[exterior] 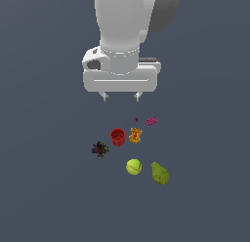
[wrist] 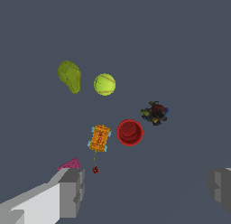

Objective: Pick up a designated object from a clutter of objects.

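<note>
From my seat the gripper (exterior: 120,96) hangs above the grey floor (exterior: 44,187) with its jaws spread wide and nothing between them; in the wrist view the two fingers (wrist: 72,191) sit at opposite edges of the picture with only bare floor in the gap.

The pink brick (exterior: 151,121) lies on the floor at the edge of the clutter nearest the gripper, off toward the exterior view's right of the fingertips and lower in that picture. It is not between the jaws. In the wrist view I see only a sliver of the pink brick (wrist: 70,164), its far part peeking over the top of one finger, which covers the rest. So the brick sits just outside the open span, on that finger's side.

Close to the brick is the tiny red speck (exterior: 136,120), and the orange packet (exterior: 135,135) lies just beyond it, with the red cup (exterior: 117,136) upright beside the packet. The dark multicoloured cluster (exterior: 99,149) sits apart on the exterior view's left. Farthest from the gripper are the tennis ball (exterior: 134,166) and the green pear (exterior: 159,172), side by side, apart.
</note>
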{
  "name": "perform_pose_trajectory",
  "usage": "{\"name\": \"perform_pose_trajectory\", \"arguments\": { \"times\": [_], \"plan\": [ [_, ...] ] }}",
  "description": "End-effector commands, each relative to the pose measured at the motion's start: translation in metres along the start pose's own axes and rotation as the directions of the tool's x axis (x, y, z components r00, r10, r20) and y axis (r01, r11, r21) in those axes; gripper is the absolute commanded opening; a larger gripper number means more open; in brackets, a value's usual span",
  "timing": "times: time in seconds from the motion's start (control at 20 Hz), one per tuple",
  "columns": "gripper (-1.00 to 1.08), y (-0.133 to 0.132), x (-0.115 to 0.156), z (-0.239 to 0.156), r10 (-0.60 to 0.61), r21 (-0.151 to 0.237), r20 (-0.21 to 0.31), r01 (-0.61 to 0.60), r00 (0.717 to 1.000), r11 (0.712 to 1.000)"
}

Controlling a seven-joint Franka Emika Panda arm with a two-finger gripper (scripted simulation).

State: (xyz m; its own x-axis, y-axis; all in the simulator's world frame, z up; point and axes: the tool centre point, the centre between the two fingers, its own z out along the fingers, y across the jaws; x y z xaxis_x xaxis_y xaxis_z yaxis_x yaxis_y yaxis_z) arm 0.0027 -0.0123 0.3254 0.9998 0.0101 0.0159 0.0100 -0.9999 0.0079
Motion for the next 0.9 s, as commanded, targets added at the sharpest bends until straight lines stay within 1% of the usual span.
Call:
{"name": "perform_pose_trajectory", "arguments": {
  "times": [0.0, 0.45, 0.85],
  "plan": [
    [1.0, 0.0, 0.0, 0.0, 0.0, 0.0, 0.0, 0.0, 1.0, 1.0],
    [1.0, -0.007, 0.002, -0.016, -0.028, 0.008, -0.007, 0.028, 1.0, 1.0],
    [1.0, -0.008, 0.002, -0.014, -0.021, 0.008, -0.007, 0.021, 1.0, 1.0]
  ]
}}
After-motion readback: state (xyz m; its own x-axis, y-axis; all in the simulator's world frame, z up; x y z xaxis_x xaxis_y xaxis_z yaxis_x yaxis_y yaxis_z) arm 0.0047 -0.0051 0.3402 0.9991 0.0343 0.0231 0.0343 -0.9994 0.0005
